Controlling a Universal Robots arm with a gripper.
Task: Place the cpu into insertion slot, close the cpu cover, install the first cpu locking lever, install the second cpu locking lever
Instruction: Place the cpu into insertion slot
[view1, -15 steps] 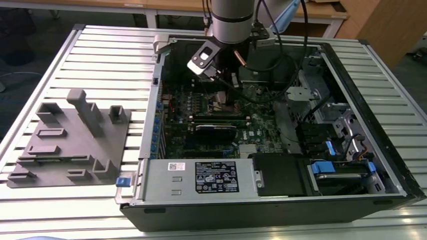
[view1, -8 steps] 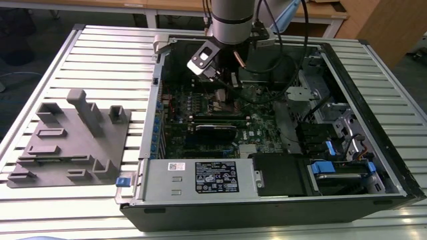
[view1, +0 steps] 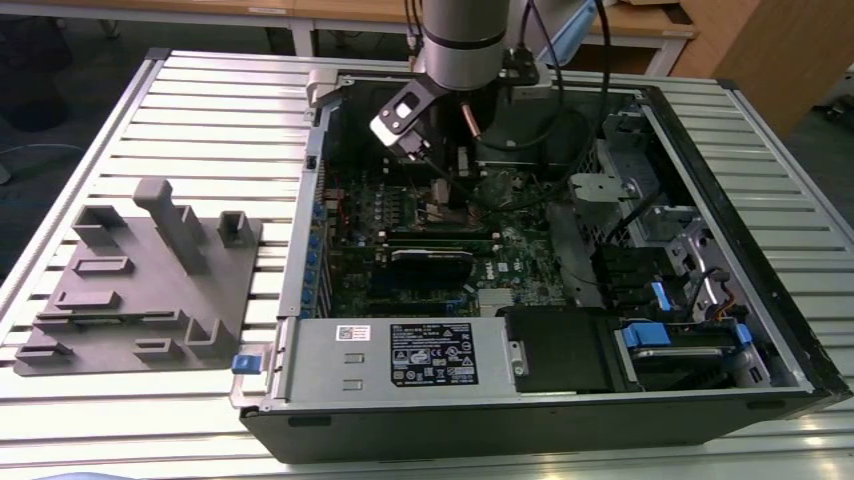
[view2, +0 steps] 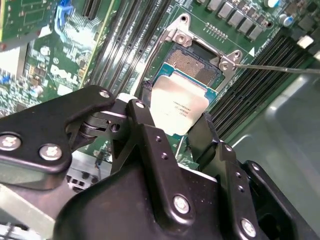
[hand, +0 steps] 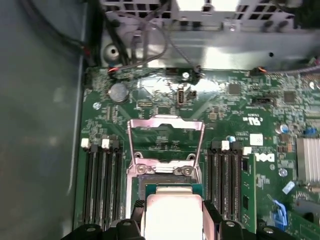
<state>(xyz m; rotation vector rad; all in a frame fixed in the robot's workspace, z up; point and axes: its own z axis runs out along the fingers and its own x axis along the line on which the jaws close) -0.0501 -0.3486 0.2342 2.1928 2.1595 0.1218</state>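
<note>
My gripper is shut on the cpu, a small square chip with a silvery top, held by two opposite edges. The chip hangs tilted just over the insertion slot, covering about half of it, and the slot's pin field still shows beyond it. In the first wrist view the cpu sits between the black fingers, with the cpu cover swung up and open behind the slot. A thin locking lever sticks out sideways from the socket corner. In the exterior view the gripper is low inside the open computer case.
Black memory slots flank the socket on both sides of the green motherboard. The case's metal walls, cables and drive bays ring the board. A grey fixture block lies on the slatted table at the exterior view's left.
</note>
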